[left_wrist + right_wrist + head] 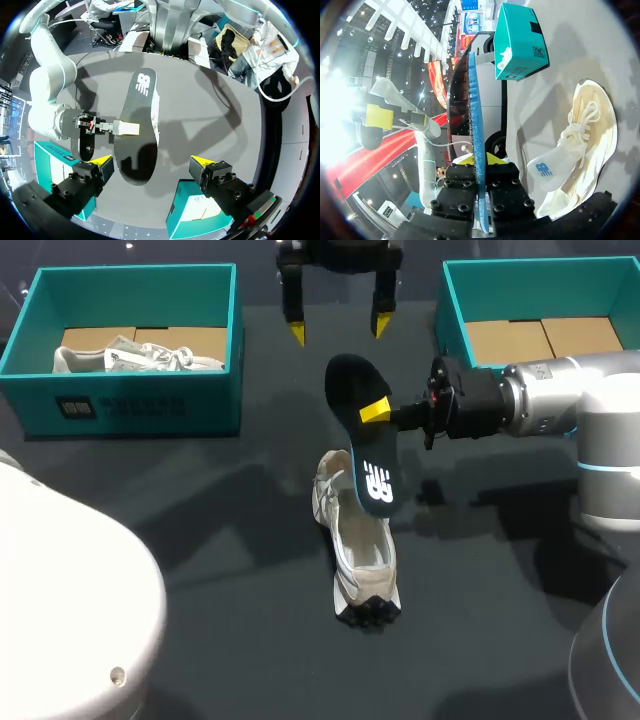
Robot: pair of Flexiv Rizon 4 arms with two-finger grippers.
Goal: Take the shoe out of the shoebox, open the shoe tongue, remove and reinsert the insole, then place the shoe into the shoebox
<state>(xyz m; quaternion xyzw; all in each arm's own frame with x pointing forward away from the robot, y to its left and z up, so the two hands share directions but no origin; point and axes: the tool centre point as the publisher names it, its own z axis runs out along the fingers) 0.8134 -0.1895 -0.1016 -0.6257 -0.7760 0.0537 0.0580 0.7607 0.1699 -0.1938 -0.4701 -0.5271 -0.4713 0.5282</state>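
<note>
Above the cream shoe (362, 558), right gripper (375, 410) pinches a black, blue-backed insole (372, 458); left gripper (338, 330) gapes wide.

The head view looks steeply down on the table (240, 640) from above and behind. The left wrist view, at the far side, faces back over its tool (151, 161). The right wrist view sits close against the insole (474, 125), edge-on. All three share insole and shoe (365, 560).

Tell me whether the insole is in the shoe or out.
Out. The right gripper is shut on the insole, holding it above the shoe lying on the table.
</note>
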